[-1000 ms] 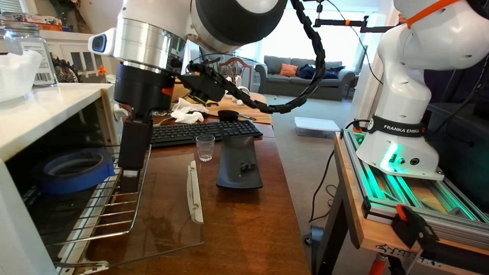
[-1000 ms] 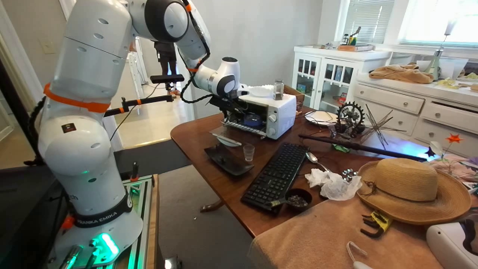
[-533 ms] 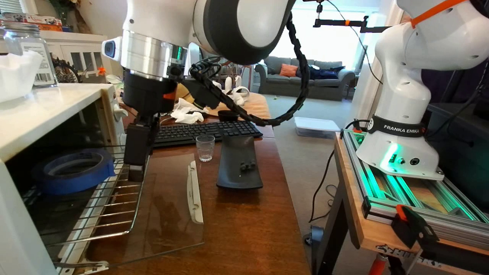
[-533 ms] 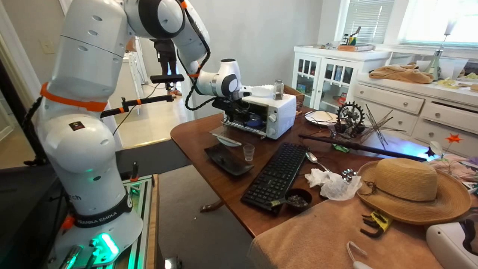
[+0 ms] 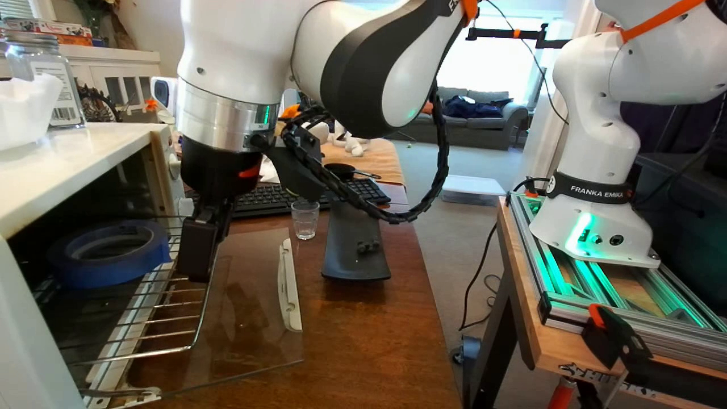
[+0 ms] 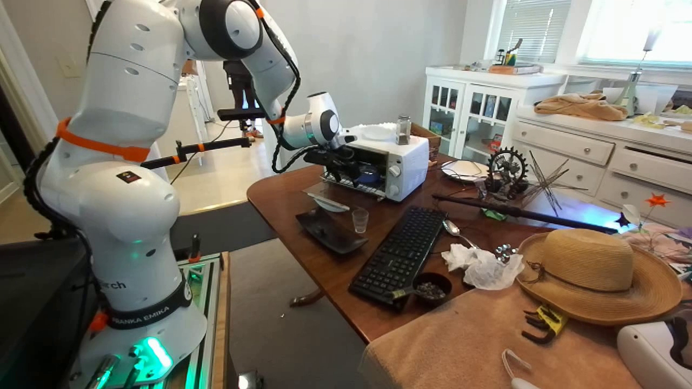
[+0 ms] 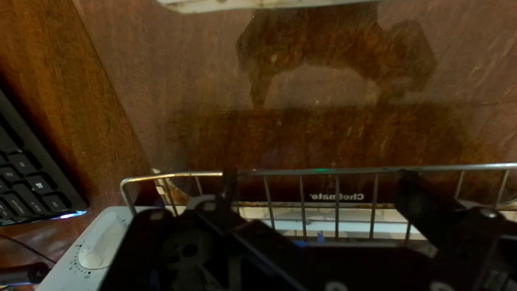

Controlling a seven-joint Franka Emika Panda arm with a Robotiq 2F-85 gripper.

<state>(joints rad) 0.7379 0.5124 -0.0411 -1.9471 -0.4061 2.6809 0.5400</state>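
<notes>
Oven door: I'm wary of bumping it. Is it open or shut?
Open: the door is lowered over the table, leaving the rack and tape exposed.

Wide-apart black jaws overlap a shiny metal wire rack (image 7: pixel 337 171), contact unclear. Beyond, a clear glass panel (image 7: pixel 181 60) lies above the brown wooden tabletop (image 7: pixel 68 101); at left are a black keyboard (image 7: pixel 28 178) and a white oblong knob (image 7: pixel 101 241).
</notes>
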